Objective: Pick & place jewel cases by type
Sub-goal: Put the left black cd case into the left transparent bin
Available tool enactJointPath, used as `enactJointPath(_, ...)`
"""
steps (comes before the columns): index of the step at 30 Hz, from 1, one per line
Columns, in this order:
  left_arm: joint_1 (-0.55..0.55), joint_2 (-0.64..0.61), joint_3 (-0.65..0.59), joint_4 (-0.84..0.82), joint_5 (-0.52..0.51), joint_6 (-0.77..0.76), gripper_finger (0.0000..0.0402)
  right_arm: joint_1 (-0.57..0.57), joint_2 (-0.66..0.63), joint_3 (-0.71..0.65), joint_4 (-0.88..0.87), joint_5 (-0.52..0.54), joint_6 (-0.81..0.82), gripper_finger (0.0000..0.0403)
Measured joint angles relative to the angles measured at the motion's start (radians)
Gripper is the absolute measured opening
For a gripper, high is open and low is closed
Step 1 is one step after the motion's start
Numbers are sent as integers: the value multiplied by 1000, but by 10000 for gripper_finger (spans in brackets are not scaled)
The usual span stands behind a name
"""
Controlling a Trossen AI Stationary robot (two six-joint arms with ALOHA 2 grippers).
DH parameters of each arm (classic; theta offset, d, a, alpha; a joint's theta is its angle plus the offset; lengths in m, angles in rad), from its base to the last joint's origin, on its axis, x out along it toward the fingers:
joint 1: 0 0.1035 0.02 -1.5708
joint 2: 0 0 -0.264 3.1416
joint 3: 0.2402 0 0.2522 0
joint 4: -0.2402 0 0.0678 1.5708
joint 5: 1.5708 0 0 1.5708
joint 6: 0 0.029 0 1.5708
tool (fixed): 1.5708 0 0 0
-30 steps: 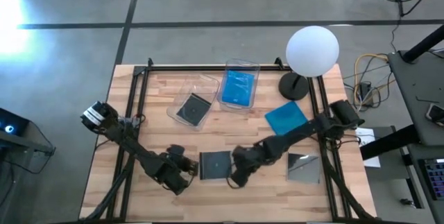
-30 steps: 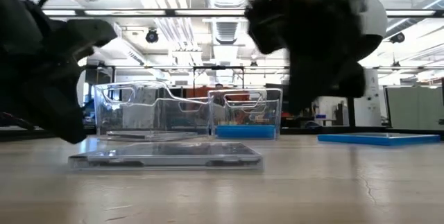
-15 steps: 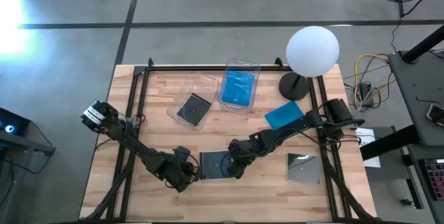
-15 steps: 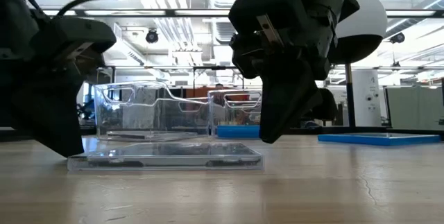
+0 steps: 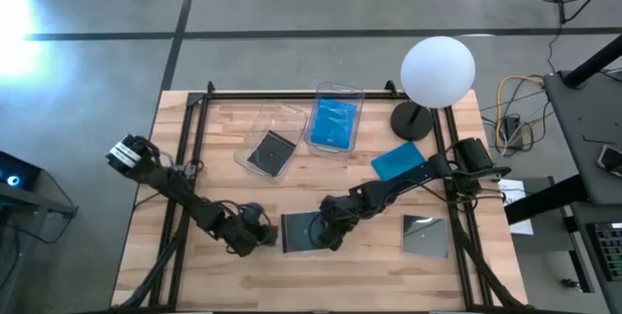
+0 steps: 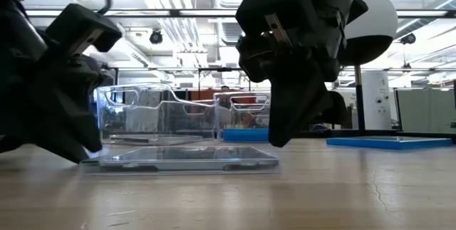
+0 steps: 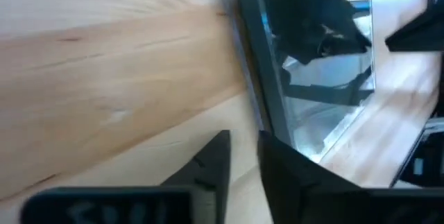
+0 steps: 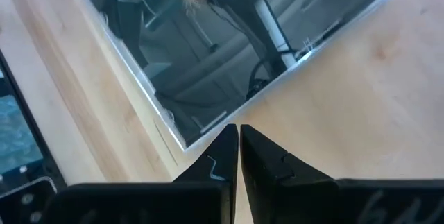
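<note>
Glossy dark jewel case [image 5: 302,231] lies flat at lower centre of the high view, flanked by both arms.
The left gripper [image 5: 260,236] sits low at its left edge, fingers slightly parted beside that edge. The right gripper [image 5: 333,232] presses near its right edge, fingers nearly together. Two clear bins [image 5: 335,120] stand above, holding a dark and a blue case; another blue case [image 5: 400,163] lies right on the bench [image 5: 214,275].
</note>
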Motion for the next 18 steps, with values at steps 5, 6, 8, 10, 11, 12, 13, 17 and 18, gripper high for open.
enactJointPath(5, 7, -23, -62, 116, -44, -54, 120, 1, 0, 0, 2, -18, 2, 13)
enactJointPath(6, 8, -20, -65, 124, -47, -66, 126, 0, 0, 0, 4, -18, 8, 13)
enactJointPath(8, 10, -8, -64, 129, -54, -78, 133, 0, 0, 0, 31, -18, 19, 13)
enactJointPath(10, 10, 0, -63, 130, -60, -83, 136, 0, 1, 0, 60, -18, 20, 13)
enactJointPath(11, 11, 3, -63, 130, -60, -86, 136, 1, 3, 0, 61, -18, 23, 13)
enactJointPath(12, 11, 6, -63, 130, -61, -89, 136, 2, 8, -3, 60, -18, 24, 13)
enactJointPath(13, 11, 7, -62, 130, -62, -90, 136, 3, 14, -6, 59, -18, 23, 13)
enactJointPath(17, 17, 8, -61, 134, -75, -97, 136, 3, 31, -18, 59, -18, 15, 13)
enactJointPath(18, 18, 8, -59, 133, -81, -97, 136, 4, 31, -24, 59, -18, 2, 13)
